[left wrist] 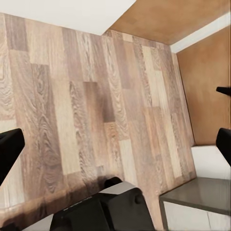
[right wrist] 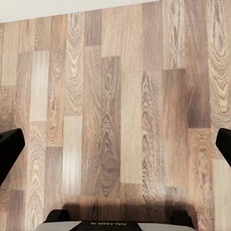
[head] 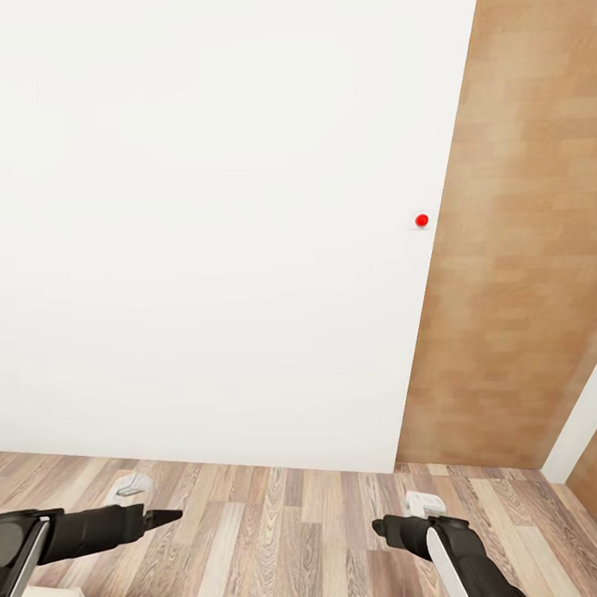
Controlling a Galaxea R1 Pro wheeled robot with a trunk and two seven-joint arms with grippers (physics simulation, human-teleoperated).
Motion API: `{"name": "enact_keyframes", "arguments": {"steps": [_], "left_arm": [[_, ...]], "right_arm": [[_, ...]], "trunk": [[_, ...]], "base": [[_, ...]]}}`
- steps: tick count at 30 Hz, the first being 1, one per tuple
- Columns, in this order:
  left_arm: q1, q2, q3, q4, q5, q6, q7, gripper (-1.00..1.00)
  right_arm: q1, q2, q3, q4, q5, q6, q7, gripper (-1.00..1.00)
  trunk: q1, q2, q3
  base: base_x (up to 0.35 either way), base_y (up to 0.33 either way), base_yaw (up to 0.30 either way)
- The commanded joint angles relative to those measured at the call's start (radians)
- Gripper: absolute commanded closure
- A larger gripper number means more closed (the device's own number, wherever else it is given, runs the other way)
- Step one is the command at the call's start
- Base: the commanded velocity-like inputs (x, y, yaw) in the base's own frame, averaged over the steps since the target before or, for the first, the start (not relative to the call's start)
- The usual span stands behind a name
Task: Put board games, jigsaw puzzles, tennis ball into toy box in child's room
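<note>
Both arms sit low at the front, over the wood floor (head: 281, 531). Left hand (head: 164, 516) points forward w/ only one pointed finger showing side-on in the head view; in its wrist view the fingers (left wrist: 9, 149) sit far apart. Right hand (head: 386, 529) is spread, holding nothing. White wall (head: 201, 233) ahead, red dot (head: 421, 219) near its edge, brown wall (head: 520, 239) on the right. No toys in sight.
</note>
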Motion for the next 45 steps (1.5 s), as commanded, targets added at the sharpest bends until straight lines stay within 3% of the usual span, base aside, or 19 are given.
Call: {"name": "enact_keyframes", "arguments": {"steps": [1,10,24,27,35,42,45], "left_arm": [[-0.001,0.0,0.002,0.0,-0.001,0.008,-0.012,-1.0],[-0.001,0.0,0.011,0.0,-0.001,0.006,-0.041,-1.0],[-0.001,0.001,0.014,0.0,-0.001,0.007,-0.045,-1.0],[-0.001,0.001,0.028,0.0,0.0,0.007,-0.046,-1.0],[-0.001,0.001,0.088,0.0,0.003,0.007,-0.046,-1.0],[0.001,0.003,0.138,-0.004,0.009,0.007,-0.05,-1.0],[0.001,0.004,0.151,-0.006,0.009,0.007,-0.061,-1.0]], "right_arm": [[-0.001,0.001,-0.003,-0.001,-0.003,0.005,0.002,-1.0],[-0.001,0.002,-0.003,-0.002,-0.003,0.004,0.002,-1.0],[0.0,0.004,0.003,-0.06,-0.005,0.01,0.002,-1.0],[0.001,0.004,0.003,-0.065,-0.006,0.012,0.005,-1.0],[0.008,0.003,0.005,-0.135,-0.039,0.019,0.122,-1.0],[0.018,0.003,0.005,-0.201,-0.065,0.056,0.32,-1.0],[0.019,0.003,0.006,-0.206,-0.066,0.059,0.375,-1.0]], "trunk": [[0.001,-0.002,-0.001],[0.001,-0.002,0.0],[0.001,-0.002,0.006],[0.001,-0.002,0.007],[0.001,-0.002,0.01],[0.001,-0.002,0.01],[0.001,-0.002,0.01]], "base": [[0.0,0.0,0.0],[0.0,0.0,0.037],[-0.01,0.0,0.247],[-0.113,0.0,0.277],[-0.066,0.0,0.279],[-0.01,0.0,0.281],[-0.002,0.0,0.282]]}}
